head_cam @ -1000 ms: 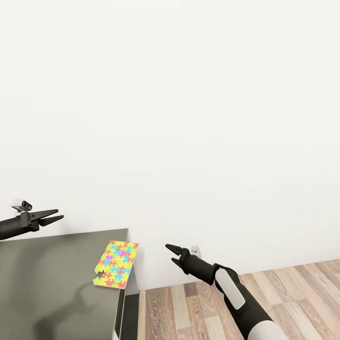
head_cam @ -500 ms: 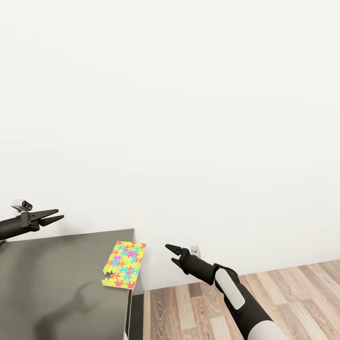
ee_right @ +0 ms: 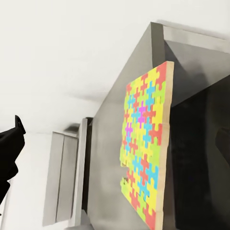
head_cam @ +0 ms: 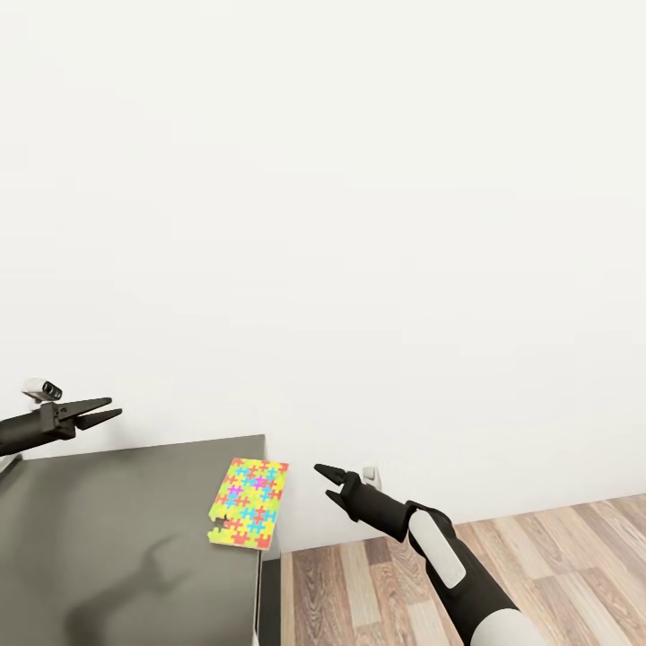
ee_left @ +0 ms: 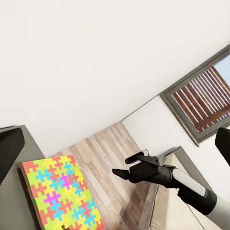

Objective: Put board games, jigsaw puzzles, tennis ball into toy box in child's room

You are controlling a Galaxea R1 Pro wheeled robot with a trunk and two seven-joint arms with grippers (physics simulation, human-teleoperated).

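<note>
While the robot faces a plain white wall, one jigsaw puzzle (head_cam: 250, 502) lies flat at the far right corner of a dark grey desk (head_cam: 99, 547), its edge at the lip above the wood plank floor (head_cam: 538, 556). To pick it up well, a gripper should probably come in low from the open side of that corner and pinch the thin square by its overhanging edge, since a flat piece gives little to grip from above. Left gripper (head_cam: 106, 410) hovers above the far left of the desk, arm held out nearly level, jaws wide open and holding nothing. Right gripper (head_cam: 327, 475) hangs just beside the puzzle's corner, off the desk and over the floor, forearm raised toward the wall, jaws wide open and holding nothing
</note>
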